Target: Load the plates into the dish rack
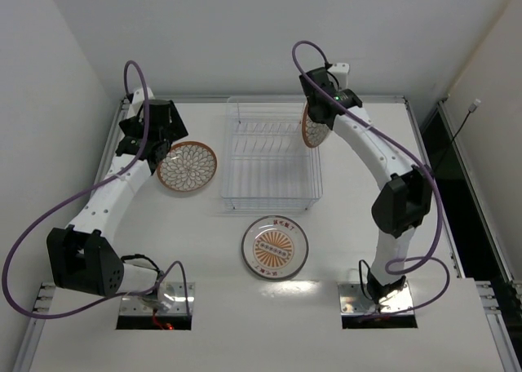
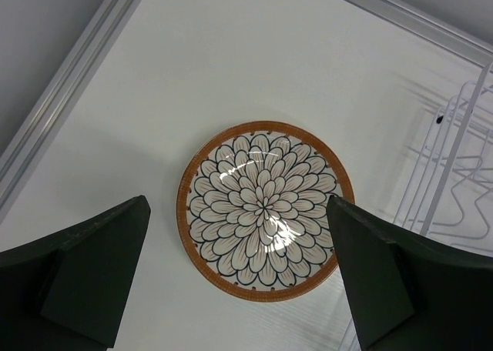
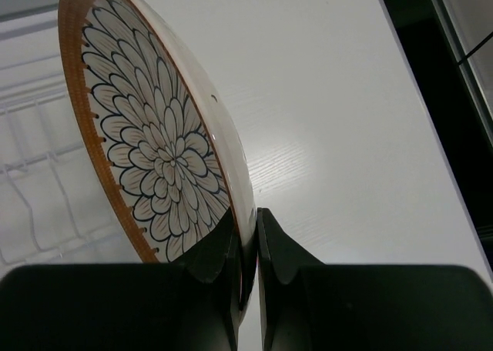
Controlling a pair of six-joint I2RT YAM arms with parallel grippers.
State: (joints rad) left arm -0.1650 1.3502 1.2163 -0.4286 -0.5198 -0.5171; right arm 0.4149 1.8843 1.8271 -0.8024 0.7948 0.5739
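Now right tool [image 3: 248, 229] grips a plate [image 3: 162, 143] upright, rack [image 1: 273, 170] just left; left tool [image 2: 246, 278] hovers released over second plate [image 2: 262, 208].

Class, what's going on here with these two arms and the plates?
The right hand grips one brown-rimmed petal plate on edge, over the dish rack's right edge. The left hand hovers open over the second petal plate, which lies flat left of the rack. The sunburst plate lies flat in front of the rack. No plate stands in it yet.
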